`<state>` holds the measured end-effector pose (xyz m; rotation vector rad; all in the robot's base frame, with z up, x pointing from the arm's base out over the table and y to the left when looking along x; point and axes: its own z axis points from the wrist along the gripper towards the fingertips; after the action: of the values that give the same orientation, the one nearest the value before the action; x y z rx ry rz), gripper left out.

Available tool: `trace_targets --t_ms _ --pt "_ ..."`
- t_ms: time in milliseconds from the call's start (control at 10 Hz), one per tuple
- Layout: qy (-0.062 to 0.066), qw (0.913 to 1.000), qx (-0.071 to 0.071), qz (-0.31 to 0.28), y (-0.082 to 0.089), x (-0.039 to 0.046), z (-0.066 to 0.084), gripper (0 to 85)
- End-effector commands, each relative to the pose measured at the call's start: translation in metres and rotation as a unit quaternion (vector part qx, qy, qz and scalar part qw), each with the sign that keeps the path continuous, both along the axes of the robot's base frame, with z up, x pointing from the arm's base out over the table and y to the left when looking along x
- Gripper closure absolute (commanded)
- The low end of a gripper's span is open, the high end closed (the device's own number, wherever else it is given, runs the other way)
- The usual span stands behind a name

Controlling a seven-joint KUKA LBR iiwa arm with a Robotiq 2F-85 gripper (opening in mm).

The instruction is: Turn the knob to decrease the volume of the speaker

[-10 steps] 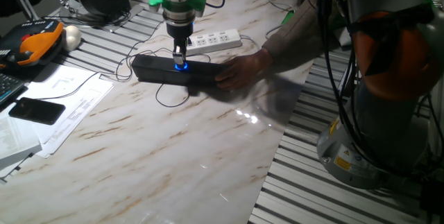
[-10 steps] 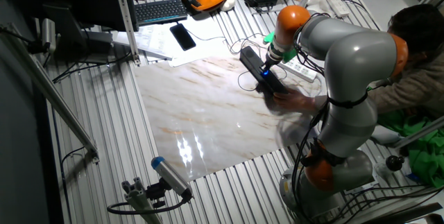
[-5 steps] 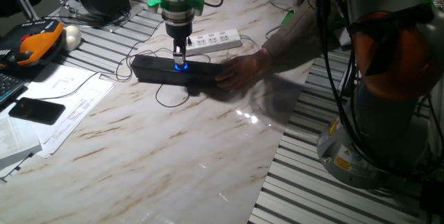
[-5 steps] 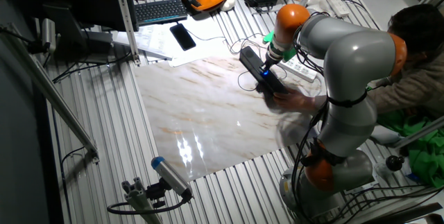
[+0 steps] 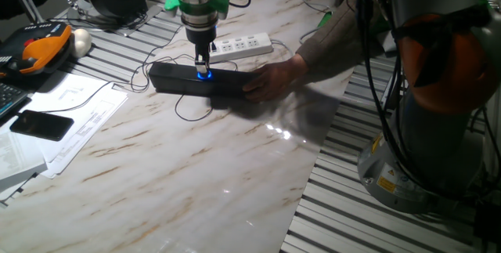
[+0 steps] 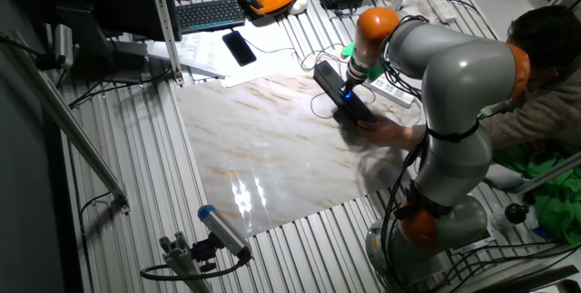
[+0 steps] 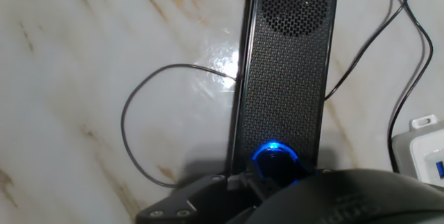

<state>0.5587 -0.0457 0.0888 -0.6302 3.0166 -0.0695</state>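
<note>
The speaker [image 5: 202, 81] lies flat on the marbled worktop [image 5: 172, 167], toward its far side, its long axis running roughly across one fixed view. At about mid-length sits the knob [image 5: 204, 74], marked by its blue glowing ring. The end effector [image 5: 203, 66] points straight down onto that knob, its fingertips right at the blue glow; in the hand view the knob [image 7: 275, 159] shows at the bottom edge, partly covered by the dark body of the end effector, so whether the fingers actually clamp it cannot be told, though they appear drawn in close around it.

A person's hand [image 5: 274, 77] rests on the end of the speaker nearer the arm's base, touching it. A thin black cable [image 7: 149, 123] loops over the worktop beside the speaker. Just beyond the speaker lies a white power strip [image 5: 244, 47]. On the slatted surface beside the worktop are sheets of paper [image 5: 74, 116] with a black phone [image 5: 40, 124] on them, and an orange-and-black pendant [image 5: 35, 52] farther back. In the other fixed view a keyboard [image 6: 211, 14] lies near the phone [image 6: 240, 48].
</note>
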Motion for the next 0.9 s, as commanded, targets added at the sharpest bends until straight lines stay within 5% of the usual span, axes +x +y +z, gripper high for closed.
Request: trace_targets --t_ms 0,200,400,600,800 --pt "0.001 1.0 0.0 -0.005 0.0 0.0 0.002 34.0" --pt "0.014 0.9992 -0.003 -0.036 0.002 0.0006 0.016 34.0" --pt "0.03 0.9896 0.008 -0.14 0.009 -0.0026 0.031 34.0" --pt "0.022 0.9668 0.016 -0.254 0.011 -0.0044 0.033 34.0" --pt "0.006 0.9245 0.015 -0.381 0.011 -0.0038 0.027 34.0"
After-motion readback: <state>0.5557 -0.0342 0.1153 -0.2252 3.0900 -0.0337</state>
